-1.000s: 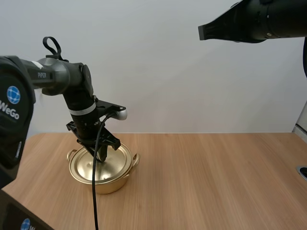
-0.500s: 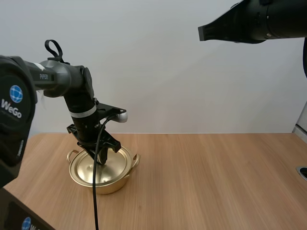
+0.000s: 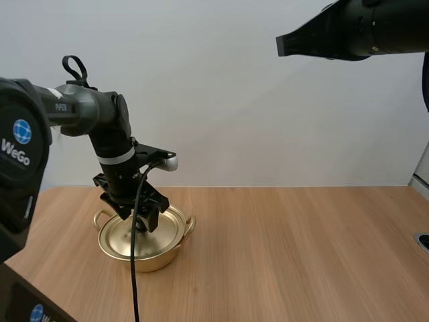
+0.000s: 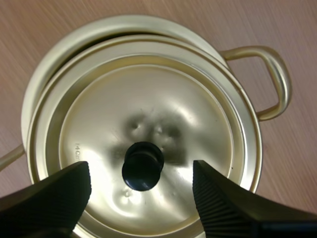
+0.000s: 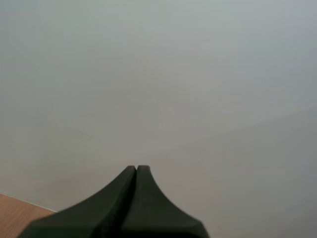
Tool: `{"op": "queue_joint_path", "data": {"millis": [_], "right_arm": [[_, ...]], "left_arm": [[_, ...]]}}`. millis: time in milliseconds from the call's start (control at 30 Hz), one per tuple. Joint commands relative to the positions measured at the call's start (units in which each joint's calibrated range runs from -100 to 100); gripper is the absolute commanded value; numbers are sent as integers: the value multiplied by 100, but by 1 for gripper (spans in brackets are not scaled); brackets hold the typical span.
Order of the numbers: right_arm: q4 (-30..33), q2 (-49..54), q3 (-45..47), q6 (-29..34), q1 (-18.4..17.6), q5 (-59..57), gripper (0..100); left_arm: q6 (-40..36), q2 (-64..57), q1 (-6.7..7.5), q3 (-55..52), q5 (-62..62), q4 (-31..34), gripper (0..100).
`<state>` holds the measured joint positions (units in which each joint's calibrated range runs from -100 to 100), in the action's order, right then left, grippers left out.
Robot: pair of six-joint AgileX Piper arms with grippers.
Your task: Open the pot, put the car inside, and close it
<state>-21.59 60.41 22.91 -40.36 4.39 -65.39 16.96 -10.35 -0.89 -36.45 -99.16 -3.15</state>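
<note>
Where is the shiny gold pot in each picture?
High view: the pot sits at the table's left side, under the left gripper.
Left wrist view: the pot lies right below the open left gripper, lid on.
Right wrist view: the shut right gripper is aimed away from the pot.
Shared landmark: the left gripper over the lid.

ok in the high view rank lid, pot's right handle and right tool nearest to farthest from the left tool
1. lid, directly under the left tool
2. handle, on the right side of the pot
3. right tool, raised at far right
</note>
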Motion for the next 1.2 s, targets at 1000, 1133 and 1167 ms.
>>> {"op": "queue_joint_path", "data": {"millis": [1000, 1133, 1167], "right_arm": [[6, -2, 9, -445, 6, -59, 0], [6, -2, 9, -455, 6, -59, 0], [6, -2, 9, -455, 6, -59, 0]], "left_arm": [[-1959, -3958, -3, -15, 6912, 4, 100], [-2466, -5044, -53, -228, 6912, 4, 100], [-2514, -5323, -79, -325, 6954, 4, 100]]}}
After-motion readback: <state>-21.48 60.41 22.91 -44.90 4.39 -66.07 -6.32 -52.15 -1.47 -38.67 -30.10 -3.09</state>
